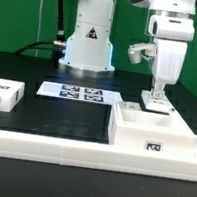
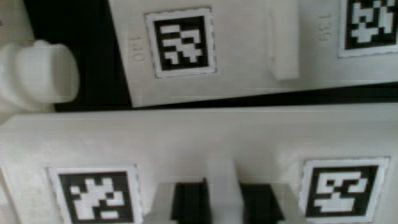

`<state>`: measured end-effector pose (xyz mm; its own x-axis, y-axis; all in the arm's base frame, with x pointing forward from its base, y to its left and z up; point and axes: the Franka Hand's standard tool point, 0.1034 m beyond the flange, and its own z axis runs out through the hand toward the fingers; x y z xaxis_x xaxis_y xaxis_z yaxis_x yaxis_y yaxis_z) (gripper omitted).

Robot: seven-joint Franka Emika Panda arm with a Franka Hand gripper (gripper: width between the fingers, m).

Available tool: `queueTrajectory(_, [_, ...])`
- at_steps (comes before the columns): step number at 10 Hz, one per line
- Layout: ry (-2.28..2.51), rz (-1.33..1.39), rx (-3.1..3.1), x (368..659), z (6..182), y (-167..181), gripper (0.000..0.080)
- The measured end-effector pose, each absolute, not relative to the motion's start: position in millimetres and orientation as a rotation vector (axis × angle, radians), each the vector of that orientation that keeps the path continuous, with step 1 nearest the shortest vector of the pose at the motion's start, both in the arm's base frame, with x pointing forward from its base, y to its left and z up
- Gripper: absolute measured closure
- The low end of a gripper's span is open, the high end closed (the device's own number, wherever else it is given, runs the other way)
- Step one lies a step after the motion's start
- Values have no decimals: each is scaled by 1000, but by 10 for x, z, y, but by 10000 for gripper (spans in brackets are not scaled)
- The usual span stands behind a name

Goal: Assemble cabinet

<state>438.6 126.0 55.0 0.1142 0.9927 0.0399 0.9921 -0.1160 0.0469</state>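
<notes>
The cabinet [image 1: 158,133], a large open white box with a tag on its front, stands at the exterior view's right. My gripper [image 1: 158,93] reaches straight down just behind it onto a smaller white tagged panel [image 1: 156,102]. In the wrist view the two black fingers [image 2: 191,202] stand close together on either side of a thin white ridge of that panel [image 2: 107,150], which carries two tags. The gripper [image 2: 222,200] is shut on this ridge. Another white tagged surface [image 2: 231,60] lies right next to the panel; I cannot tell which piece it belongs to.
A small single white tagged block [image 1: 4,94] lies at the exterior view's left. The marker board [image 1: 77,92] lies flat in the middle, in front of the arm's base [image 1: 88,45]. A low white wall [image 1: 70,148] runs along the front. A rounded white part [image 2: 32,72] shows in the wrist view.
</notes>
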Motion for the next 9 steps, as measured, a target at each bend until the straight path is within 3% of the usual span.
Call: queueTrajectory(9, [2068,102,2345,4461,573,1228,729])
